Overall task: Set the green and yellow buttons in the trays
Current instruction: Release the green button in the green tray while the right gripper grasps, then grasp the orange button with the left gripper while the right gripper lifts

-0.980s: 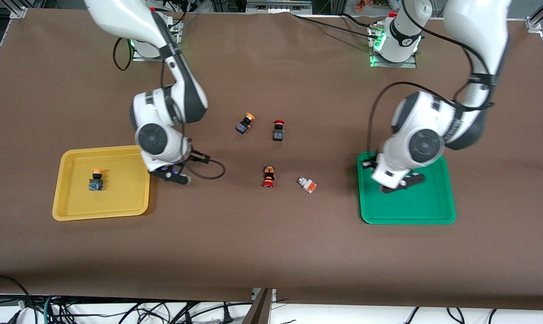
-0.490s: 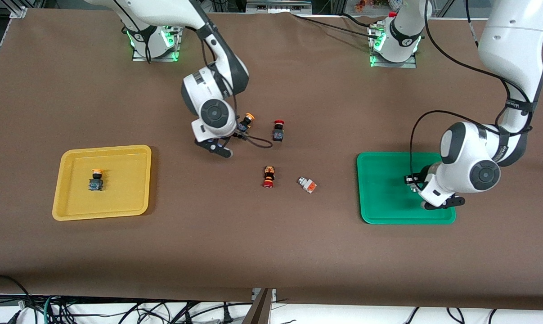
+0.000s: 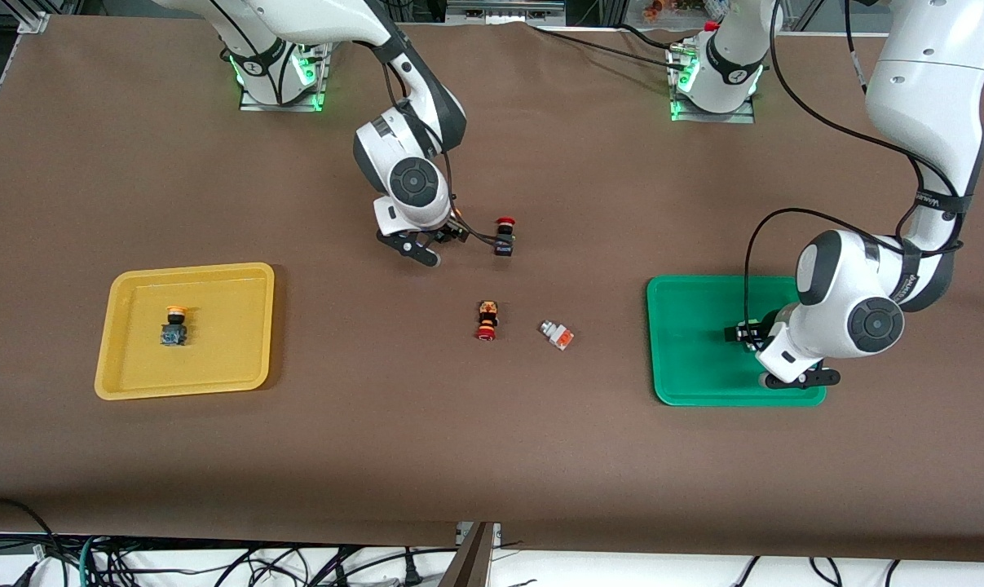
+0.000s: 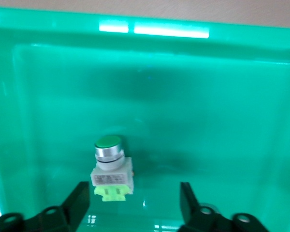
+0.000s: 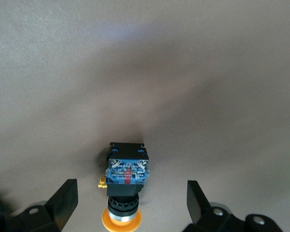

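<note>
Alignment favours the right gripper (image 5: 130, 203): spread wide, empty, it straddles the yellow-capped button (image 5: 127, 181) lying lengthwise between its fingers; the left gripper (image 4: 135, 203), parted and empty, hangs over the green button (image 4: 111, 166) in the green tray (image 3: 687, 383).

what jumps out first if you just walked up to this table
The two bright trays: the yellow tray at the right arm's end holds one yellow-capped button, and the green tray sits under the open left gripper. Mid-table, the open right gripper straddles another yellow-capped button.

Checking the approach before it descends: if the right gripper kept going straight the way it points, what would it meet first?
Most likely the yellow-capped button on the brown table: it lies between the right gripper's open jaws. How much height remains is unclear.
</note>
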Action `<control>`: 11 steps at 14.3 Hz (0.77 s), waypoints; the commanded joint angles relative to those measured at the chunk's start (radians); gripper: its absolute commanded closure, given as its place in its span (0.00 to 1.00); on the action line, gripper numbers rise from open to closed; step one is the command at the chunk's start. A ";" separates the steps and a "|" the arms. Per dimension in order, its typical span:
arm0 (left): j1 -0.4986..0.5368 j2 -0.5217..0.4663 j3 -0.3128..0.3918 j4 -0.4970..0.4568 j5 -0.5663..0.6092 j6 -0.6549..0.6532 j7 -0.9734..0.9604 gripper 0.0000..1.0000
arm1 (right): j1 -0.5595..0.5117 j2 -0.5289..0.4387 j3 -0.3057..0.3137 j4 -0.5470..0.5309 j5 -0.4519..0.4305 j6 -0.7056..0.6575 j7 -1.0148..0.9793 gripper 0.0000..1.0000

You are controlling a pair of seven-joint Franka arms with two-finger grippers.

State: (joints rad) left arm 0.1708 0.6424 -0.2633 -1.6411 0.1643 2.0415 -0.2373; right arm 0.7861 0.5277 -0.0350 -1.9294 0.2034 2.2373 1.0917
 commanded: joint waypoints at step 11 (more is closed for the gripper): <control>-0.412 0.172 -0.010 0.219 -0.210 0.053 -0.821 0.00 | 0.015 0.015 -0.026 -0.013 0.010 0.104 -0.033 1.00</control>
State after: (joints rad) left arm -0.2187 0.7381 -0.2863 -1.4975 -0.0179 2.0581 -1.0027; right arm 0.8004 0.5618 -0.0380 -1.9474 0.2033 2.3515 1.0981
